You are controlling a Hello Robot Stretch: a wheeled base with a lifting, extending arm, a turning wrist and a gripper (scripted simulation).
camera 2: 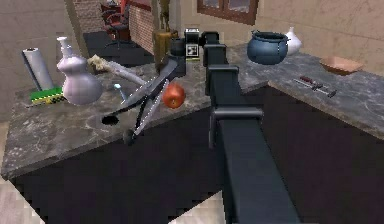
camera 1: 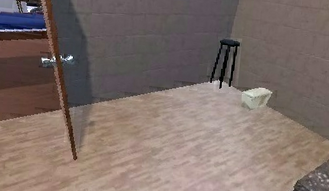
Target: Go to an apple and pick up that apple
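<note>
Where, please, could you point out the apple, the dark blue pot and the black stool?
apple (camera 2: 176,97): arm side view, middle of its red skin.
dark blue pot (camera 2: 267,49): arm side view, its round belly.
black stool (camera 1: 229,43): forward view, its round seat.

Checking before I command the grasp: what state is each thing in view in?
Door, swung open.
Stool, upright.
Apple, on the counter near the pincer.
Pincer, cannot tell whether it holds anything.
White bottle, upright.
Paper roll, upright.
Blue pot, upright.
Knife, lying flat.
</note>
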